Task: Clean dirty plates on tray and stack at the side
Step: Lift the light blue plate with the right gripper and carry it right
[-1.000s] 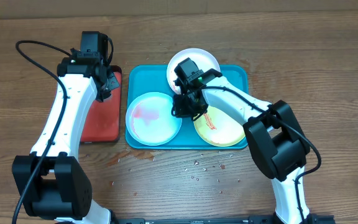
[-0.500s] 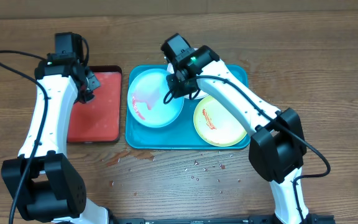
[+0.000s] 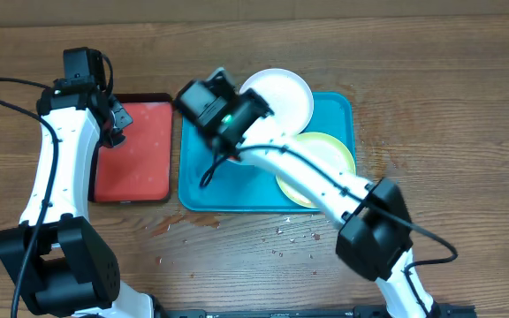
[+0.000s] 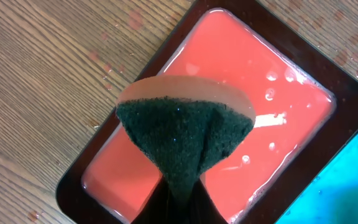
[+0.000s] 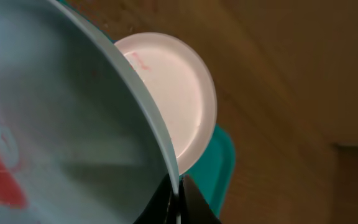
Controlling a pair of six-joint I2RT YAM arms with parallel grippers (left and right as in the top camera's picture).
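Colours, for anyone asking: the tray [image 3: 193, 194] was teal, and the small tray [image 3: 135, 159] was red with a dark, near-black rim. The white plate [image 5: 179, 106] had a faint red streak. The blue plate [image 5: 61, 124] was pale with red smears, and the third plate [image 3: 334, 155] was yellow-green. The sponge [image 4: 185, 134] was dark green with an orange-tan back. The table [image 3: 449, 106] was brown wood grain, and the arms [image 3: 56, 168] were white with black joints.

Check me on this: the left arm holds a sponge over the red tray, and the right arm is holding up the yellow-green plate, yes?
Not quite. The right tool grips the light blue plate by its rim, as the right wrist view shows; the yellow-green plate lies on the teal tray. The left tool does hold a sponge over the red tray.
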